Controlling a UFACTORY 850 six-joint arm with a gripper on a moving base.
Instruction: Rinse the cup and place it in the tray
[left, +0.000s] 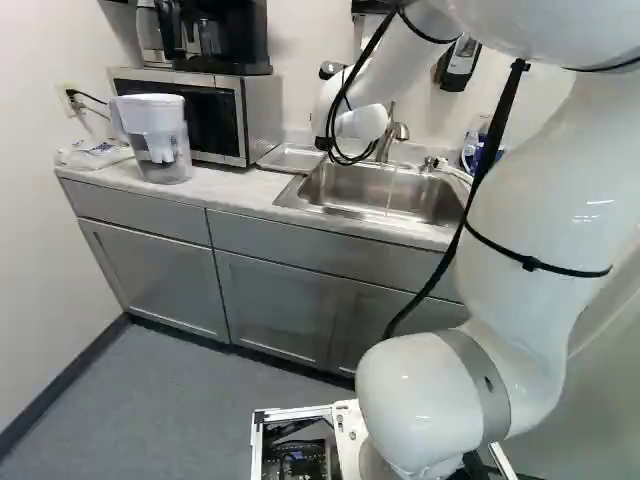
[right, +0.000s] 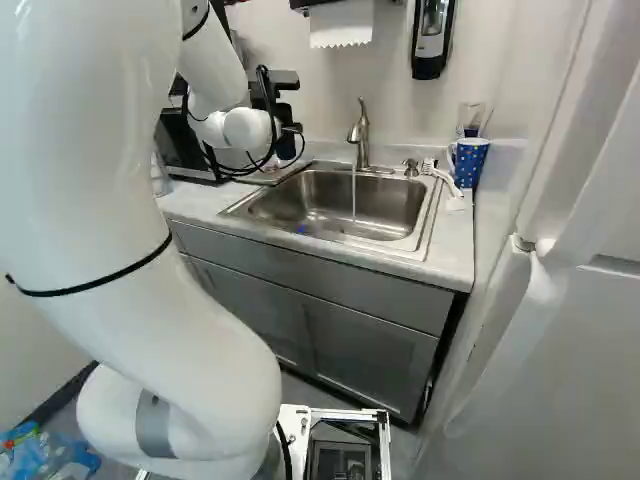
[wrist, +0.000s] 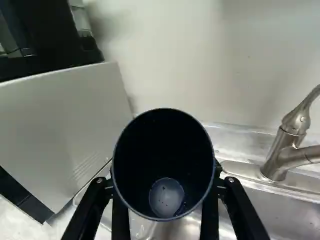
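At the end of my arm in the right base view, the gripper (right: 290, 131) is partly hidden by cables and the wrist. The dark cup (right: 286, 149) shows there above the metal tray (right: 268, 176), beside the sink. In the wrist view the gripper (wrist: 165, 200) is shut on the cup (wrist: 162, 135), one finger on each side. The cup's open mouth faces the camera, and a pale round patch shows at its bottom. The tray (left: 293, 158) lies between microwave and sink in the left base view. Whether the cup touches the tray, I cannot tell.
A thin water stream (right: 353, 195) runs from the faucet (right: 360, 135) into the sink (right: 390, 205). The microwave (left: 215, 115) stands beside the tray, a coffee maker (left: 220, 35) on top. A pitcher (left: 160, 140) and a patterned blue mug (right: 468, 162) stand on the counter.
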